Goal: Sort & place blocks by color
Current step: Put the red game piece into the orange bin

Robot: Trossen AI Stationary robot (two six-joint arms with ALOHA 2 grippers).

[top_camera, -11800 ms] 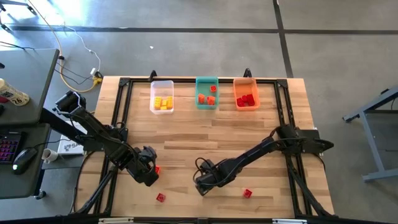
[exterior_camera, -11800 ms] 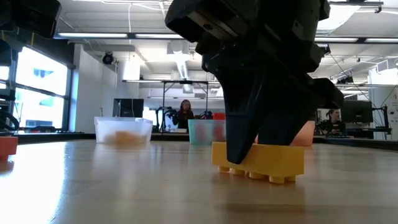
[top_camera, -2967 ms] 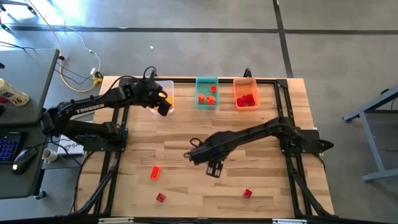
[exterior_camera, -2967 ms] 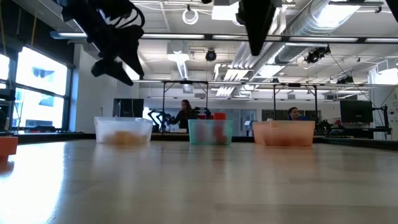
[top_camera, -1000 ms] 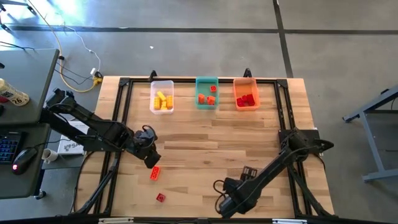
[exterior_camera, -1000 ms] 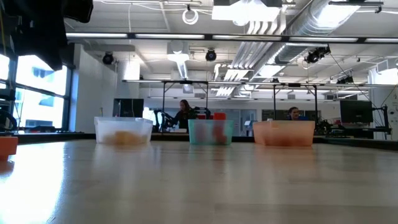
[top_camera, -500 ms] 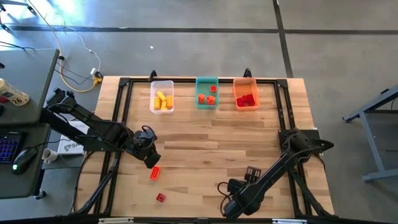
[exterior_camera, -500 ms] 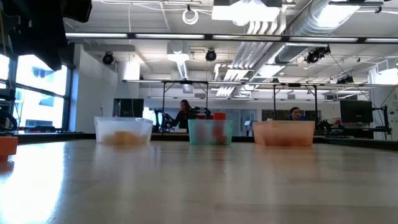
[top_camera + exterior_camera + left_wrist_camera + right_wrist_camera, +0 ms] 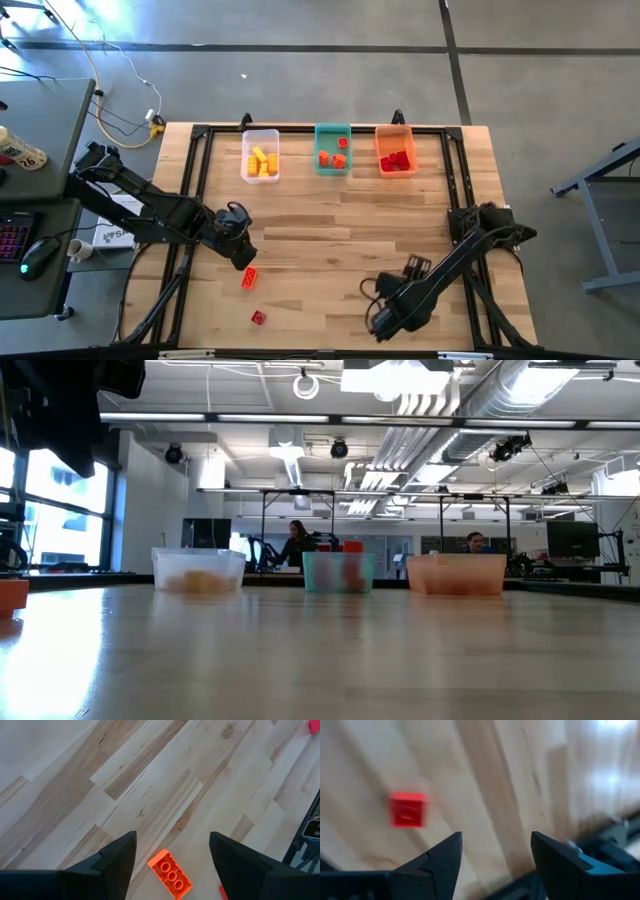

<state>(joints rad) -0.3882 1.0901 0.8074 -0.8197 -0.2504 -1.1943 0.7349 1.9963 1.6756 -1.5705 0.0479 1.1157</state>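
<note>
An orange brick (image 9: 248, 277) lies flat on the table near the left front, and a small red brick (image 9: 258, 318) lies nearer the front edge. My left gripper (image 9: 241, 256) hangs open just far-left of the orange brick, which shows between its fingers in the left wrist view (image 9: 169, 873). My right gripper (image 9: 382, 322) is open and empty near the table's front edge. Another red brick (image 9: 407, 810) lies on the wood ahead of its fingers; in the high view my right arm hides it. In the low view only the orange brick (image 9: 12, 595) shows, at the left edge.
Three bins stand along the far edge: a clear one (image 9: 260, 170) with yellow bricks, a teal one (image 9: 332, 131) with orange bricks, an orange one (image 9: 394, 131) with red bricks. Black frame rails run along the table's edges. Bare wood lies between the bins and the arms.
My right gripper has gone along the front edge toward the table's right, still open and empty. My left gripper has stayed over the orange brick. A yellow brick has gone from the table into the clear bin; the other bricks on the table have not moved.
</note>
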